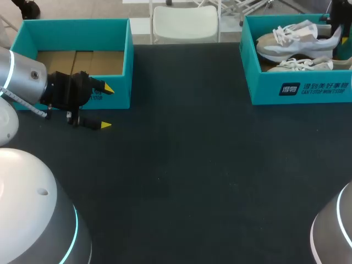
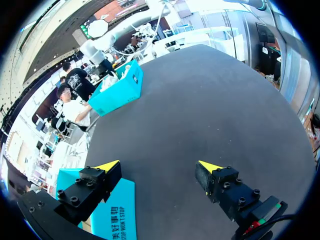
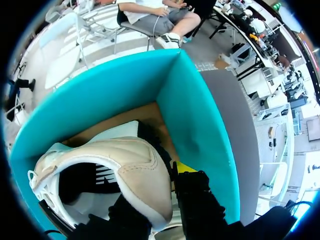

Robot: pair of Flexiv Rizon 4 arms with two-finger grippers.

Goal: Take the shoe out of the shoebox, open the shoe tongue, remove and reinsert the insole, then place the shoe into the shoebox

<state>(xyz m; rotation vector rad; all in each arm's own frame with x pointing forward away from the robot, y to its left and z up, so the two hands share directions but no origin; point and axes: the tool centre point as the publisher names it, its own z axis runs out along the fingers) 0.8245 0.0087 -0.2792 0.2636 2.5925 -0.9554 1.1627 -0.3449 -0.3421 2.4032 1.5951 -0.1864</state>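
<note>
Over at ten o'clock on the surface [image 1: 192, 165] sits the empty shoebox [image 1: 71, 23]. My left gripper [image 1: 107, 106] hangs just before its front wall, yellow tips apart, nothing between them. At two o'clock the second shoebox [image 1: 297, 91] holds the pale shoe [image 1: 286, 44] and its mate. My right gripper [image 3: 167, 187] is inside that box at the shoe's heel; it is clamped.

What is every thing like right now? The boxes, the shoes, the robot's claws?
left shoebox: open, empty.
right shoebox: open, not empty.
shoes: two, laced, lying in the right shoebox.
left gripper: open, holding nothing, beside the left shoebox.
right gripper: inside the right shoebox at a shoe's heel; clamped.
</note>
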